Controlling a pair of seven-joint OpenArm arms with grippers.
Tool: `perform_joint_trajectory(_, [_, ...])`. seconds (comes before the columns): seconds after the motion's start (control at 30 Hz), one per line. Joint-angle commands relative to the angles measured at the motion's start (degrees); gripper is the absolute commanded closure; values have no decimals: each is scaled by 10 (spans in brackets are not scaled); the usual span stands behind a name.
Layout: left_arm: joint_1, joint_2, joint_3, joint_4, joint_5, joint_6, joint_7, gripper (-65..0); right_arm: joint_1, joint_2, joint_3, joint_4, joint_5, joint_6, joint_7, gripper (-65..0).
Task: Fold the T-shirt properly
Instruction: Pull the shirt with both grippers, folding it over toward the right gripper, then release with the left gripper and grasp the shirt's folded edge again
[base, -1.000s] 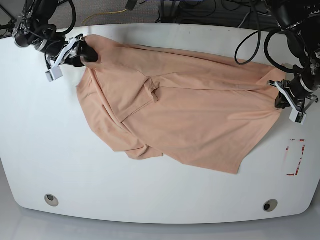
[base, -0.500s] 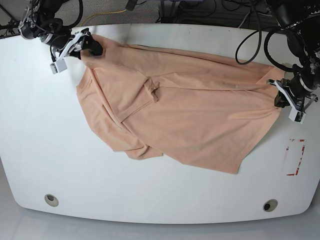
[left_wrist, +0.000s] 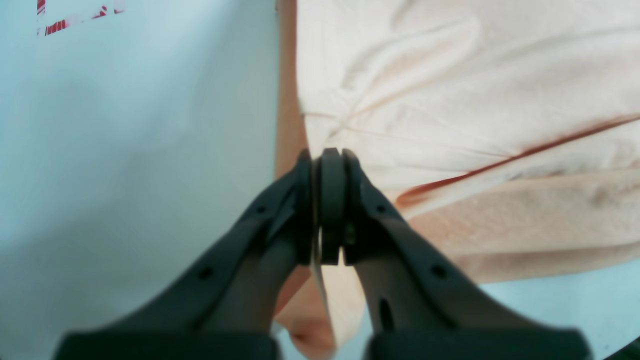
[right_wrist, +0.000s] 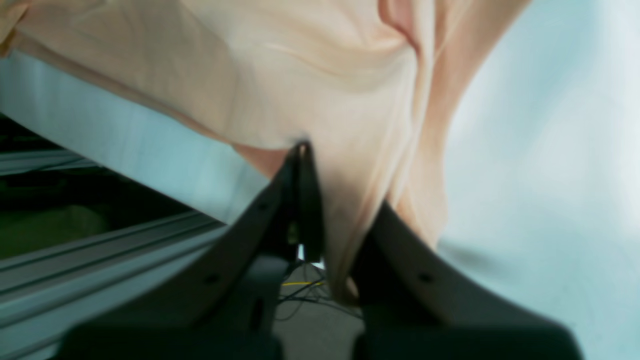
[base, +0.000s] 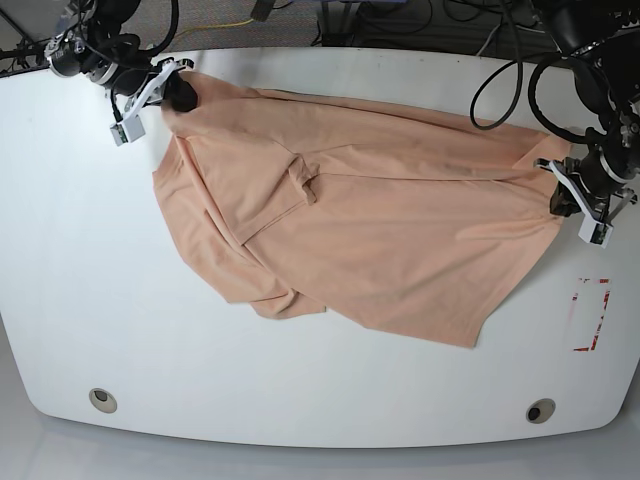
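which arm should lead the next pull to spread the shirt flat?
Probably right. The right gripper pinches the T-shirt beside the bunched, folded-over section, which needs pulling out. The left gripper is shut on an edge that already lies fairly flat, so it can anchor.

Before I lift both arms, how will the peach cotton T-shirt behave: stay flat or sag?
The peach cotton T-shirt will likely sag between the grips, since it lies creased and bunched on the white table. It looks light. The pinched edges could slip: each gripper, left and right, seems to hold only a thin fold.
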Motion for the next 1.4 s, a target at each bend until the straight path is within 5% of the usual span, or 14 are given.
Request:
perform_joint_trajectory(0.0, [-13,-9,-7,31,-10,-1,-2,0,0,8,12,40,14,1,6,0])
perform_joint_trajectory(0.33, [-171,22,-60,52,-8,-1,127,0,60,86,44,55,36,1,6,0])
perform_joint_trajectory(0.77, [-312,36,-15,45,-6,-1,148,0,212,182,36,41,54,1,6,0])
perform_joint_trajectory(0.87, [-356,37,-5,41,-4,-1,147,0,274,222,-3,-7,54,1,6,0])
perform_joint_trajectory(1.17, [-417,35,39,23,40,-1,147,-1,405,278,-68,-113,53,1,6,0])
perform_joint_trajectory(1.23, [-411,35,51,17,36,-1,147,-31,415,278,-78,-120,53,1,6,0])
perform_joint_trajectory(1.37, [-345,36,60,15,34,-1,148,-203,404,277,-88,-114,53,1,6,0])
